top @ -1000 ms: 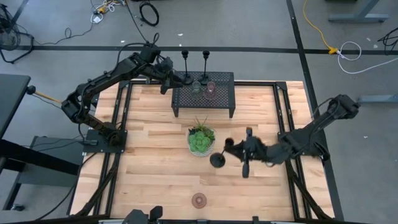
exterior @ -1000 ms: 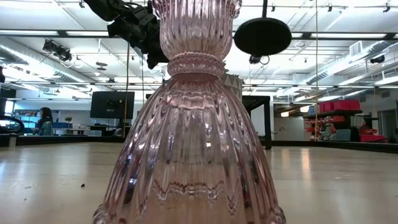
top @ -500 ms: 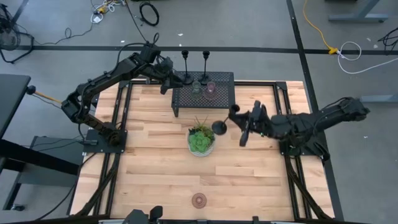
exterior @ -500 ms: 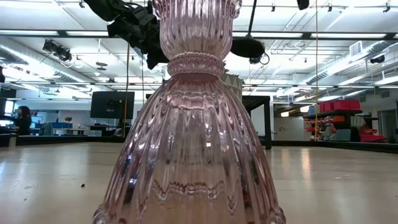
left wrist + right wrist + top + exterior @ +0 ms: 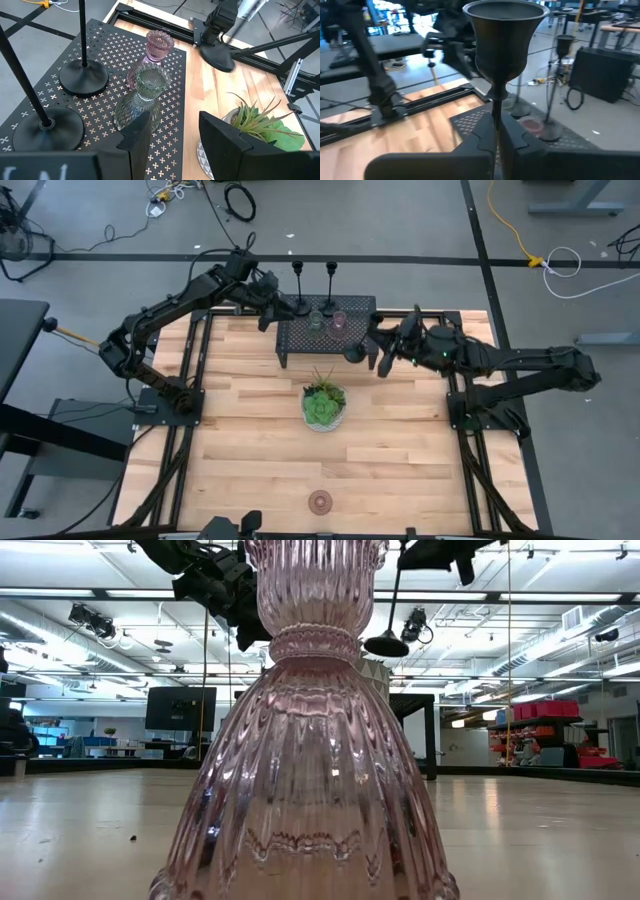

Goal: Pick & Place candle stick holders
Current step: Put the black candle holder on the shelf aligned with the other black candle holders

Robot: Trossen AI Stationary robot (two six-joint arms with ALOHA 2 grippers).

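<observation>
Two black candlesticks stand on their round bases on the black mesh rack. A clear glass cup and a pink one stand beside them on the rack. Another pink glass holder stands on the table near its near edge. My right gripper is shut on a third black candlestick just right of the rack. My left gripper hangs open and empty above the rack's left side. My right gripper pinches the candlestick's thin stem between its two fingers, below the cup at its top. The fingers come about level from the table's right side and lie across the stem. The candlestick hangs nearly upright, its round base down and clear of the table.
A green leafy plant in a bowl stands at mid-table, just near of the rack. Black frame rails run along the table's left and right sides. The wooden tabletop lies bare between the plant and the near pink holder.
My right gripper has gone from the middle of the table toward the far edge, up to the rack's right side, carrying the black candlestick clear of the table. The candlestick has passed the plant on its right. My left gripper has kept still.
</observation>
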